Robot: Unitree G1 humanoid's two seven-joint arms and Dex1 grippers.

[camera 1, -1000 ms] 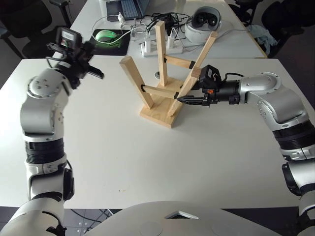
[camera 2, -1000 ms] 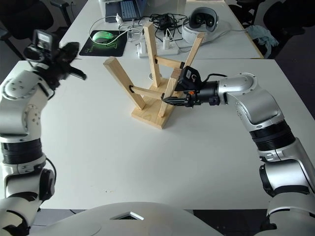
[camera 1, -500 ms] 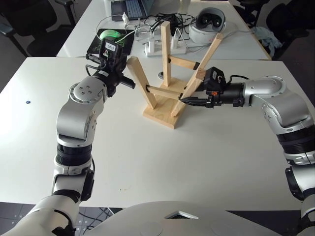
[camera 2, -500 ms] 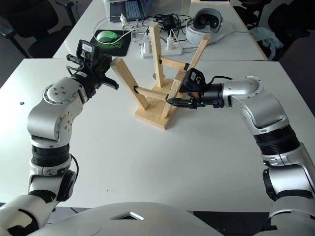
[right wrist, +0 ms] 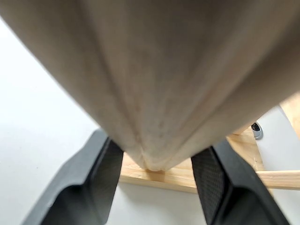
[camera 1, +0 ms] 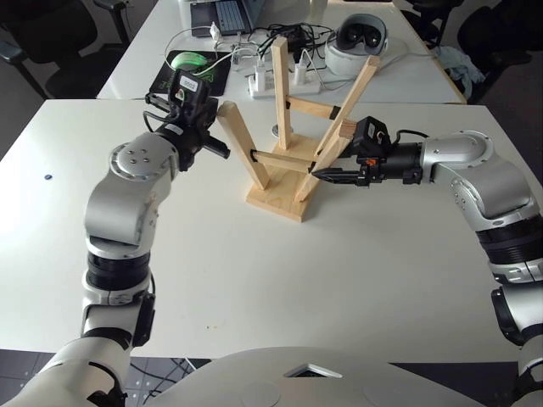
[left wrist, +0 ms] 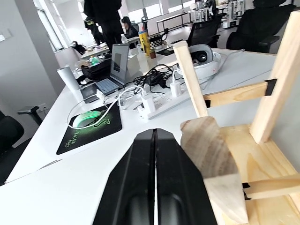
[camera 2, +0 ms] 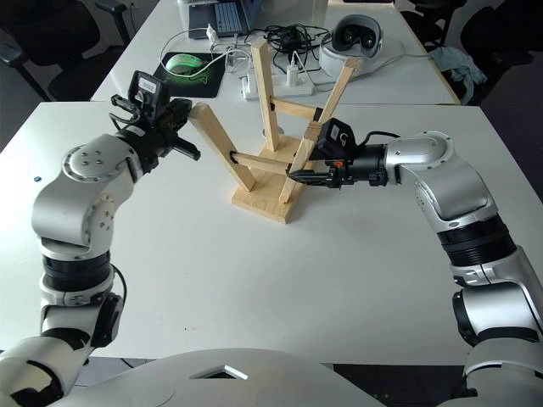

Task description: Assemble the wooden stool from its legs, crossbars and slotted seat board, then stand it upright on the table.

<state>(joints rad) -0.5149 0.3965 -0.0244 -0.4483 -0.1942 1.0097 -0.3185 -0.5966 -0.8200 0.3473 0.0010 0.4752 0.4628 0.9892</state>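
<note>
**Stool inverted: right arm on one leg, left arm closed beside another**

Head views: The stool point(camera 1: 284, 157) stands upside down near the middle of the table point(camera 1: 254, 288). Its seat board point(camera 1: 273, 202) lies flat on the top, and the legs slant upward with the crossbars fitted. The right gripper point(camera 1: 321, 175) lies level at the stool's right and meets the right-hand leg point(camera 1: 339, 119) about halfway up, by the crossbar. The left gripper point(camera 1: 222, 155) is just beside the upper end of the left-hand leg point(camera 1: 240, 144), on its outer side.

Left wrist view: its fingers are pressed together and hold nothing. The leg's cut end lies to one side of them, not between.

Right wrist view: the fingers point(right wrist: 89, 187) sit either side of the leg, seemingly clamped on it.

Assessment: righting the stool turns on that mid-leg hold. The left gripper must open before it can take its leg.
</note>
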